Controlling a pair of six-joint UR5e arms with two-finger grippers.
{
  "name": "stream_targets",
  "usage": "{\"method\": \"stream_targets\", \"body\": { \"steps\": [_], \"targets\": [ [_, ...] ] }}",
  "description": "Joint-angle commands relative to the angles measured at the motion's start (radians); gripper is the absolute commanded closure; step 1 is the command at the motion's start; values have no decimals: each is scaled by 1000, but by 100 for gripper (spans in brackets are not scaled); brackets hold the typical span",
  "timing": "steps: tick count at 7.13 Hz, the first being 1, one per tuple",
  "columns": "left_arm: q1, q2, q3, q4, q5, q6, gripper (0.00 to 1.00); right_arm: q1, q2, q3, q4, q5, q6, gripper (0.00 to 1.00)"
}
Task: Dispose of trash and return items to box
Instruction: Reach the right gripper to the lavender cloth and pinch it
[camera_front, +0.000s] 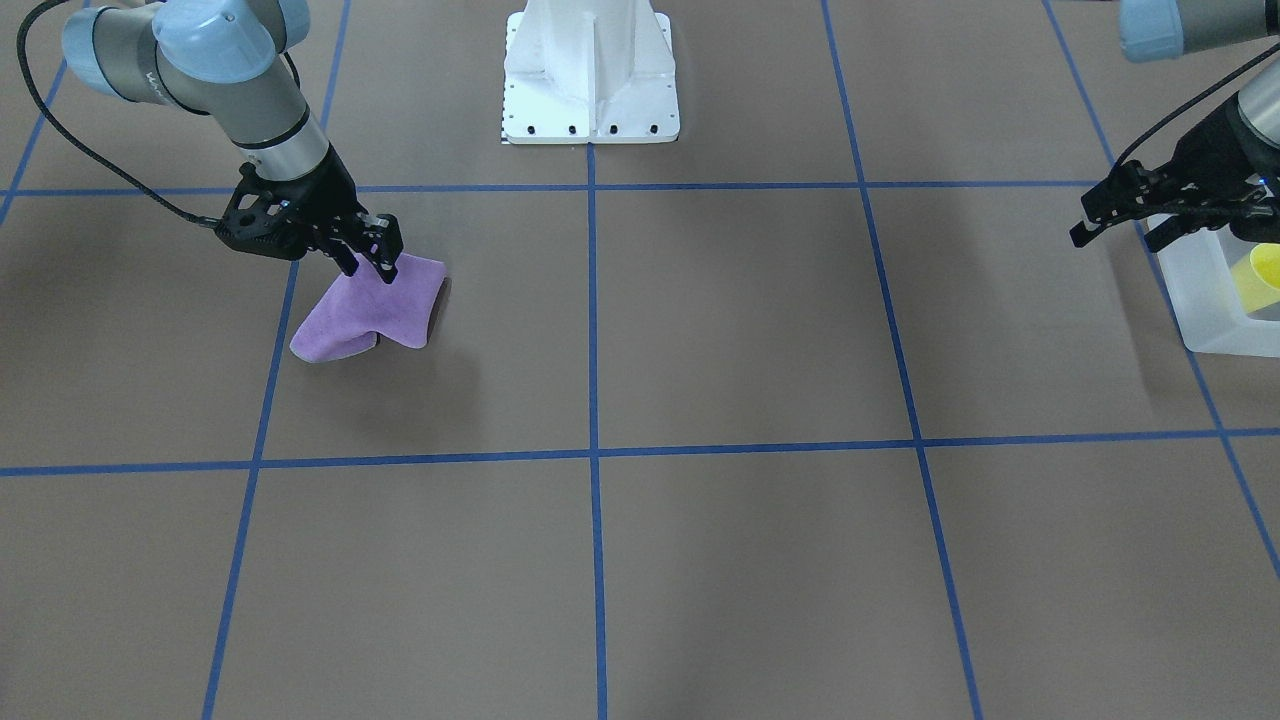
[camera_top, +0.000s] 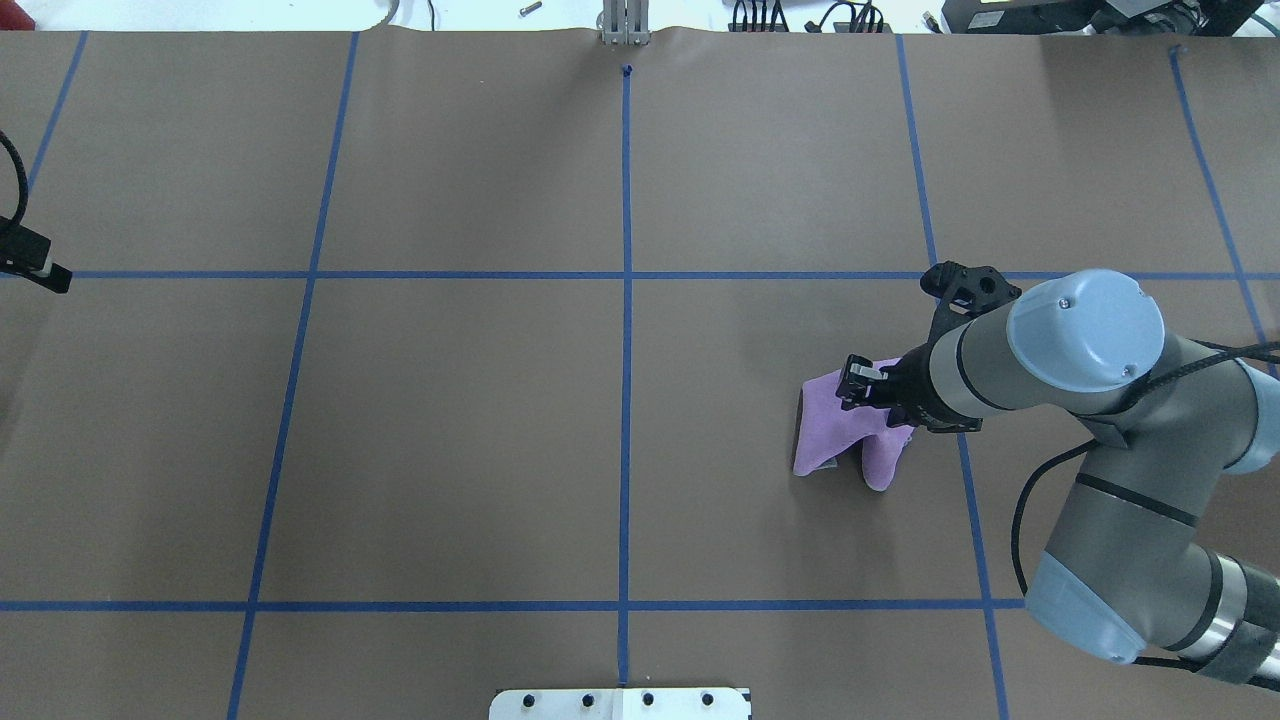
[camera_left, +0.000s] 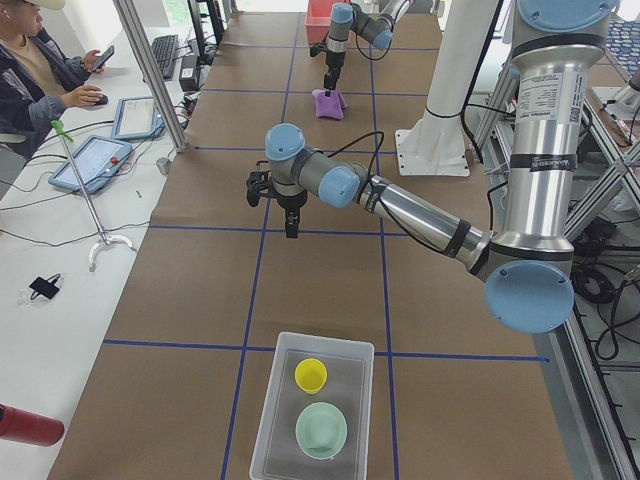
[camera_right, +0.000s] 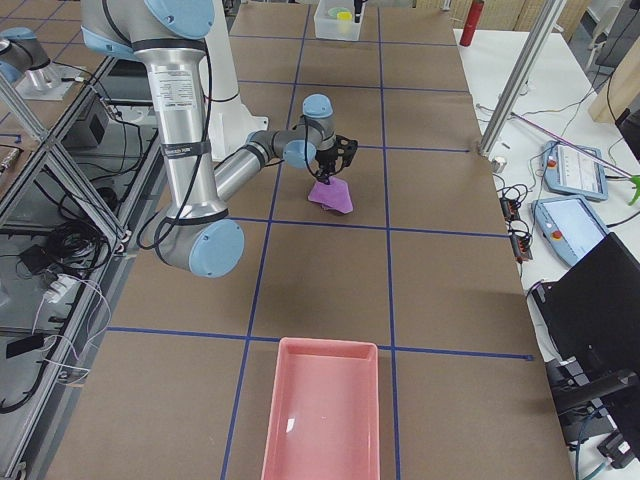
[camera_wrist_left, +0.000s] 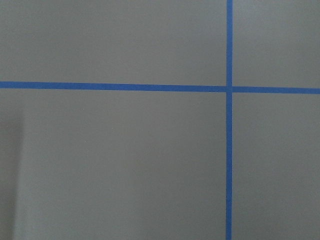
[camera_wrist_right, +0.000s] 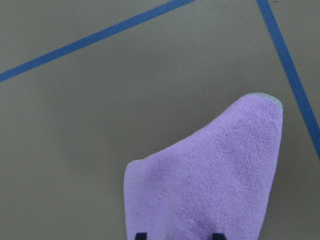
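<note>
Currently held: nothing yet; the right gripper (camera_front: 370, 265) is closing around the top of a purple cloth (camera_front: 368, 312).
Likely trash place: a pink tray (camera_right: 322, 410) at the table end on the robot's right. This is a judgement, since the cloth seems to be the only loose thing outside the box (camera_left: 345, 380).
Direction: from the claw the tray lies well apart, toward the robot's right, along the length of the table.
Tray axis: its long side runs the same way, so the cloth would probably come in over a short edge.
Nearer arm: the right one, clearly.
Left gripper (camera_front: 1120, 235): its fingers stand apart with nothing between them. It is near the box, on the side toward the table's middle.
Items: the yellow cup (camera_left: 311, 375) and the green bowl (camera_left: 321, 430) are both inside the box, side by side.
</note>
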Motion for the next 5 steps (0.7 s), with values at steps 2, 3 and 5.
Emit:
{"method": "stream_targets", "body": {
  "steps": [2,3,5],
  "targets": [
    [-2,5,3,0,0,4,2,8,5,32,-14,43,2,100],
    [-3,5,3,0,0,4,2,18,5,35,-17,48,2,100],
    [-3,5,9,0,0,5,2,150,-6,171,-203,127,-40,100]
  ]
}}
